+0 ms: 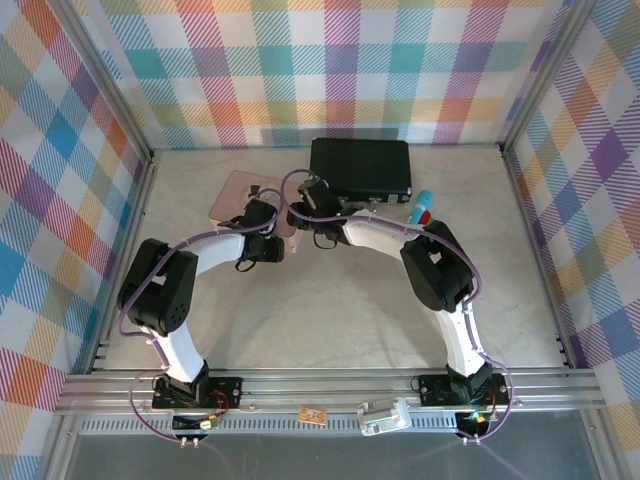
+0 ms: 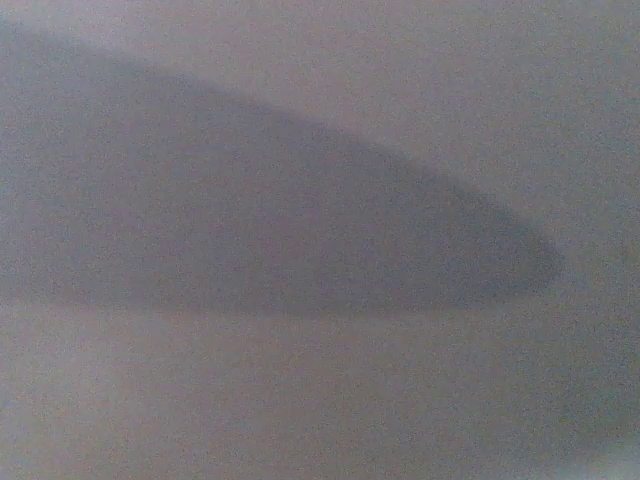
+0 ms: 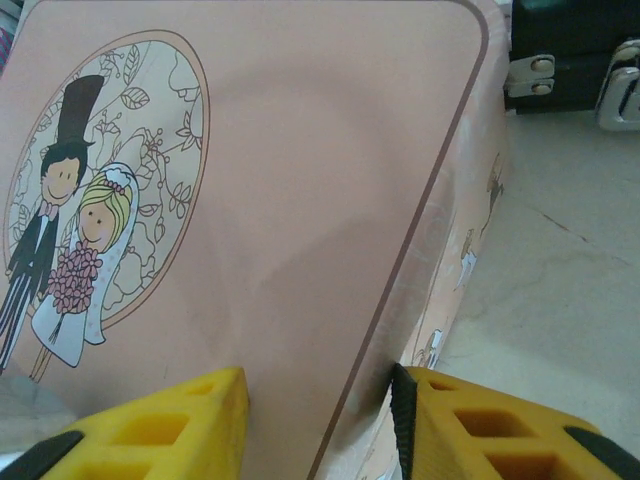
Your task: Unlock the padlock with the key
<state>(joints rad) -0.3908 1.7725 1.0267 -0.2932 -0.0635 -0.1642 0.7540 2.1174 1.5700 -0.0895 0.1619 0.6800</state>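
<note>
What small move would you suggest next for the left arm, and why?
Probably close the left gripper on the lid edge of the pink tin and ease it up: the jaws of the right gripper sit either side of the tin's near corner, seemingly bracing it, and the lid is still on.

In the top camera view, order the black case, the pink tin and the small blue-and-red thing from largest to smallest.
1. black case, seemingly largest
2. pink tin, partly covered by the arms, so this order is unsure
3. blue-and-red thing, clearly smallest
</note>
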